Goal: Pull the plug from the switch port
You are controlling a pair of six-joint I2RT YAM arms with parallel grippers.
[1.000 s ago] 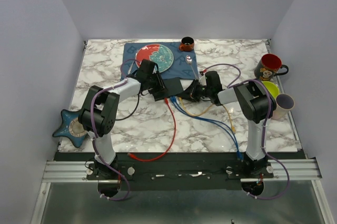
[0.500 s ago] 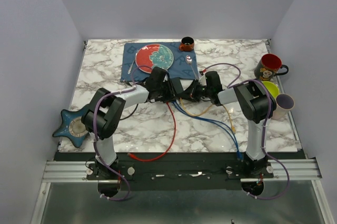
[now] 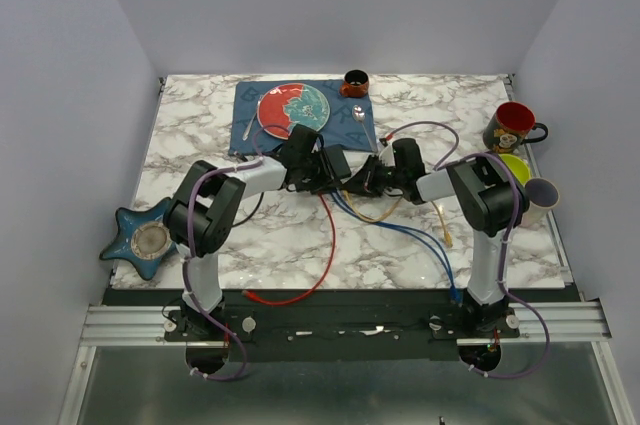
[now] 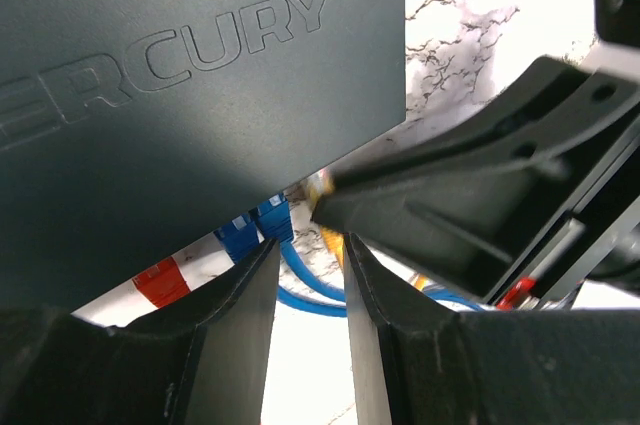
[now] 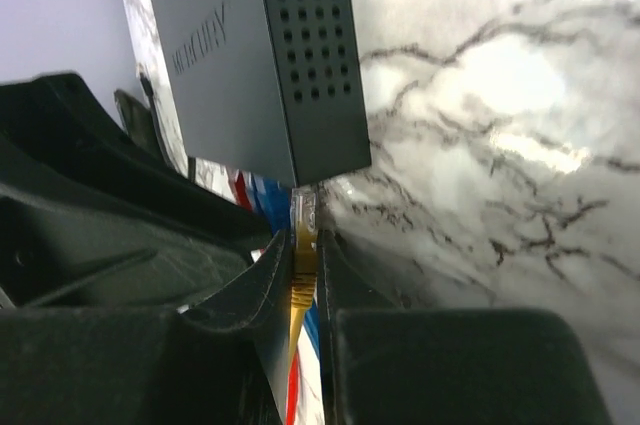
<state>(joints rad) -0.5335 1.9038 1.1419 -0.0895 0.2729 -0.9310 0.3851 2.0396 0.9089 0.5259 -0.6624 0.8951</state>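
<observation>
Soft, even overhead light keeps the white marble-patterned surface (image 3: pixel 190 130) bright in the top view, shadows faint. In the left wrist view the marble glares near white at upper right, the flat dark grey box (image 4: pixel 150 95) sits dim, and the black left fingers (image 4: pixel 240 345) blur. The right wrist view glares likewise; the black right fingers (image 5: pixel 245 310) are soft, the small yellow plug (image 5: pixel 302 245) sharper.

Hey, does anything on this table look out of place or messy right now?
Nothing looks spilled or broken. The red cable, blue cable and yellow cable sprawl loose from the switch toward the near edge. The star dish seems to poke past the table's left edge.
</observation>
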